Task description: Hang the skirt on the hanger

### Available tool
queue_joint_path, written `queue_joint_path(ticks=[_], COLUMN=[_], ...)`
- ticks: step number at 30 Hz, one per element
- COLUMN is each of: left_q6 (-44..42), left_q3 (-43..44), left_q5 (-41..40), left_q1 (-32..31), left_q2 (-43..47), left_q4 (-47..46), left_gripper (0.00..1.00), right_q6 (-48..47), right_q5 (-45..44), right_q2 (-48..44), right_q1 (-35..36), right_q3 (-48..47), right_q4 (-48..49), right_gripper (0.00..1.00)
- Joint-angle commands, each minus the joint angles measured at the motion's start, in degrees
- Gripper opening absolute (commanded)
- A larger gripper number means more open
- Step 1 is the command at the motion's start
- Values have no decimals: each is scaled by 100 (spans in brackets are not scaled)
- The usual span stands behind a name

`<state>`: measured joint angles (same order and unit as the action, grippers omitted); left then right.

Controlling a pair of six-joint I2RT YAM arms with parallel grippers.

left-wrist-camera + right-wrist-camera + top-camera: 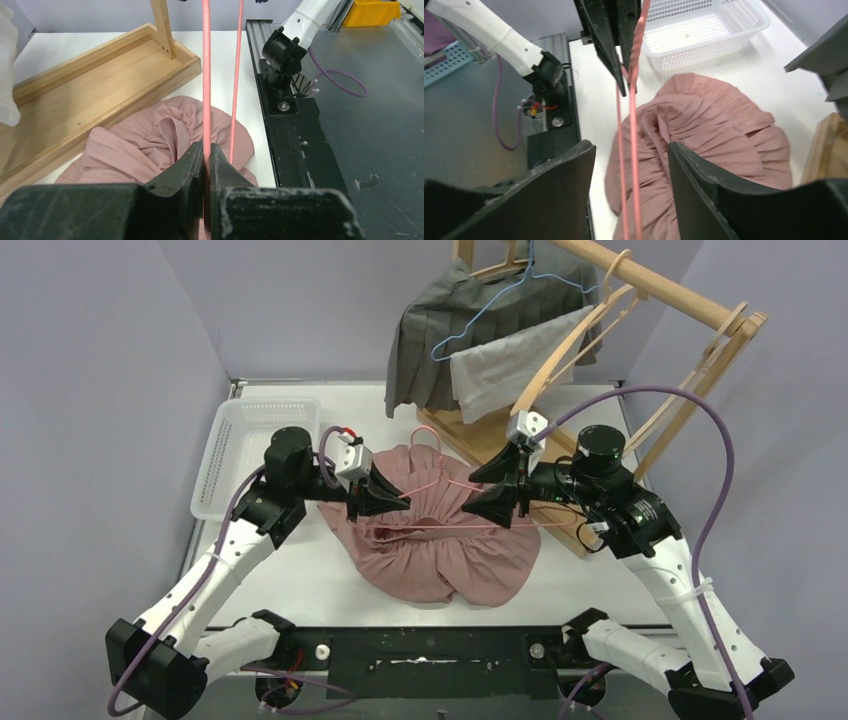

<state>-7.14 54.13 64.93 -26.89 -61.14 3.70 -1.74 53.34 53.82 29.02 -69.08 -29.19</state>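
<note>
A pink pleated skirt lies crumpled on the white table between my arms; it also shows in the left wrist view and the right wrist view. A thin pink wire hanger is held above it, hook toward the rack. My left gripper is shut on one hanger wire, jaws pinched tight. My right gripper is open, its jaws wide on either side of the two hanger wires, not touching them. The left gripper's fingers show opposite.
A wooden clothes rack stands at the back right, with grey skirts and a blue wire hanger on it. Its wooden base lies just behind the skirt. A white mesh basket sits at the left.
</note>
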Motion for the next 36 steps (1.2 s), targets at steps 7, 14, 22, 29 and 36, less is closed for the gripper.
queue_joint_path(ticks=[7, 14, 22, 29, 36], left_q6=[-690, -917, -141, 1488, 3233], left_q3=[642, 654, 353, -296, -727], left_q5=[-99, -210, -830, -3638, -5307], left_q1=[6, 8, 8, 15, 26], left_q2=[-90, 5, 315, 1006, 857], left_q4=[356, 706, 207, 355, 1950], left_gripper=[0, 0, 1, 49, 51], right_q6=[604, 984, 488, -1150, -1817], right_q5=[-1021, -899, -1156, -2006, -1738], right_q2=[1125, 1201, 944, 348, 61], right_q1=[822, 1009, 1018, 1019, 1018], right_q3=[-796, -568, -409, -240, -124], right_q4=[1079, 1902, 1598, 142, -916], right_gripper=[67, 26, 0, 0, 0])
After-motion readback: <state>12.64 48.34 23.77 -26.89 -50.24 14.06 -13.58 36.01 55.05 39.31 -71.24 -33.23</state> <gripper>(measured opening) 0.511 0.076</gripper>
